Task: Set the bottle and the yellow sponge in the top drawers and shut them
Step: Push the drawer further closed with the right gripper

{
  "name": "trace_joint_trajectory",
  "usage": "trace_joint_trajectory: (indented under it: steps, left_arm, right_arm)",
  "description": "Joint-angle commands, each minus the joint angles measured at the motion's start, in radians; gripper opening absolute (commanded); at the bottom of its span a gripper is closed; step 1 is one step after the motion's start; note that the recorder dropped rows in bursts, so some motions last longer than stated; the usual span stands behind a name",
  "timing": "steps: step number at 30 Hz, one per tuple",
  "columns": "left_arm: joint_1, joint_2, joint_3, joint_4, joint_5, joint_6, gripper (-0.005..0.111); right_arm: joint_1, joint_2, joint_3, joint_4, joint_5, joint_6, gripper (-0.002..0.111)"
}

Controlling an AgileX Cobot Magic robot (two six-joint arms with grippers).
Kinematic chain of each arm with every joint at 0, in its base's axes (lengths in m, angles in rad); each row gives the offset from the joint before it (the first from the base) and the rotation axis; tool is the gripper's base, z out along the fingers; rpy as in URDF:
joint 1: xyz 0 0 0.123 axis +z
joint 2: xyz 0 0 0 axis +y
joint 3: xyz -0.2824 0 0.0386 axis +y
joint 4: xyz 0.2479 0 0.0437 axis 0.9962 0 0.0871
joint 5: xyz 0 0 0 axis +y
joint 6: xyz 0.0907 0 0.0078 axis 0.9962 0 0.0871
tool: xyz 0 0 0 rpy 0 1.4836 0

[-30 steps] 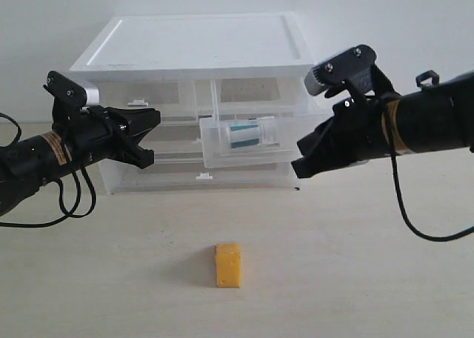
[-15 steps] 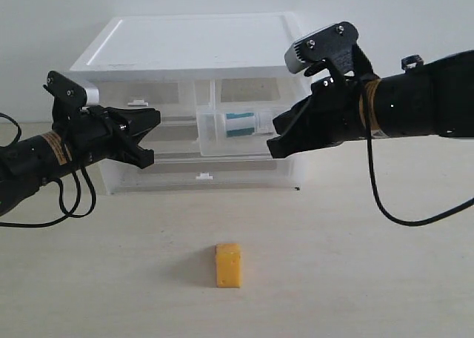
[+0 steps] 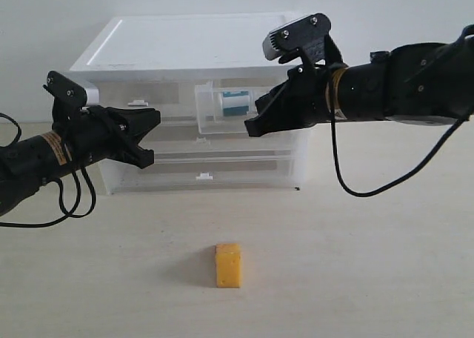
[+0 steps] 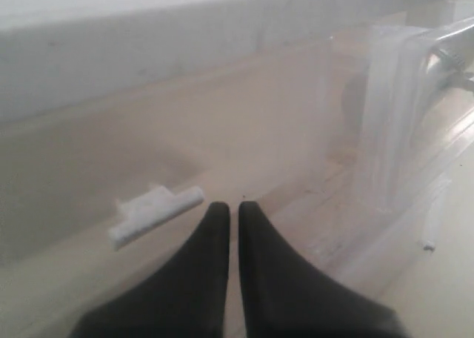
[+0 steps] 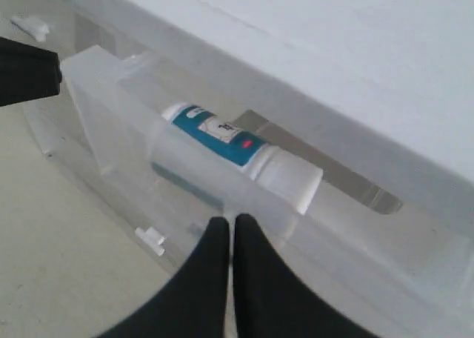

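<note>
- Teal bottle point(image 5: 237, 149), white cap, lies sideways in the part-open right top drawer point(image 3: 211, 121).
- Right gripper point(image 5: 231, 223): fingers together, empty, tips at that drawer's front.

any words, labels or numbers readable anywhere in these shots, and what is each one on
Nothing reads clearly.
On the bottle: a white label patch with dark print and a small red mark, too blurred to read.
On the left arm band: a yellowish sticker, any print too small to read.
On the right arm band: likewise too small to read.
On the cabinet and the yellow sponge: no markings visible.
</note>
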Motion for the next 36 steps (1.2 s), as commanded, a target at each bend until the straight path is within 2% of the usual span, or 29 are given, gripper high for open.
trace_joint_trajectory:
  steps: [1,11,18,22,29,36]
  left_arm:
    - [-0.005,0.002,-0.004,0.000,-0.005,0.004,0.004]
    - [-0.005,0.002,-0.004,0.000,-0.005,0.006,0.004]
    - [-0.005,0.002,-0.004,0.000,-0.005,0.006,0.004]
    - [-0.005,0.002,-0.004,0.000,-0.003,0.006,0.004]
    - [-0.005,0.002,-0.004,0.003,-0.003,0.003,0.004]
    - [-0.005,0.002,-0.004,0.003,-0.003,0.003,0.004]
  right_arm:
    - [-0.001,0.056,-0.050,0.007,0.009,-0.007,0.000]
    - [-0.001,0.013,-0.033,-0.033,-0.045,0.024,0.000]
    - [-0.001,-0.043,0.066,-0.067,-0.121,0.041,0.000]
    - [-0.001,-0.035,0.090,-0.067,-0.096,0.022,0.000]
    - [-0.001,0.036,0.027,0.094,-0.044,-0.157,0.000]
    - [-0.001,0.104,-0.095,0.133,0.041,-0.180,0.000]
